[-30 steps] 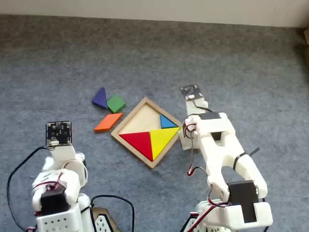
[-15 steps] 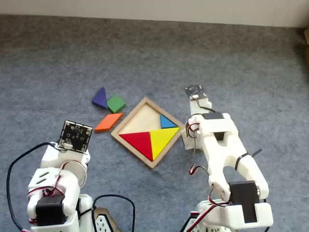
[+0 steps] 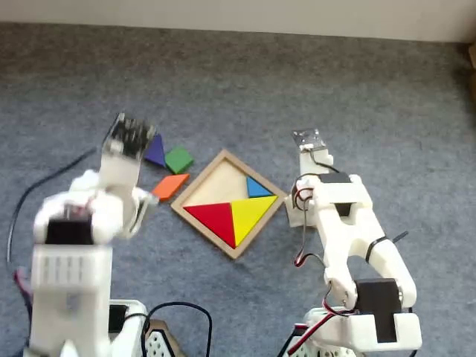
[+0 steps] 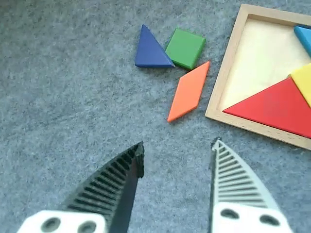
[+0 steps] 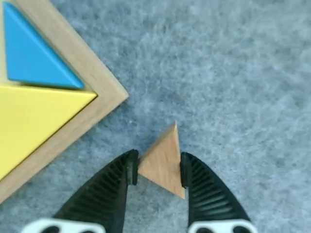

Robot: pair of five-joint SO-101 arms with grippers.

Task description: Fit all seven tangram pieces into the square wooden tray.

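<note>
Now the right gripper (image 5: 156,167) pinches the small plain-wood triangle (image 5: 164,169) across two edges, just off the right corner of the tray (image 3: 224,155) at mid-frame. It looks light, stiff and smooth, so a low edge grip suits; the left gripper (image 4: 177,145) hangs spread

A grey-blue felt mat (image 3: 357,89) with a fuzzy, mottled nap covers the whole work surface, and its fibres show close up in both wrist views. Along the far edge of the high view runs a pale cream strip (image 3: 238,13); whether it is wall or bare surface cannot be told. The light is soft and even, casting faint shadows.
</note>
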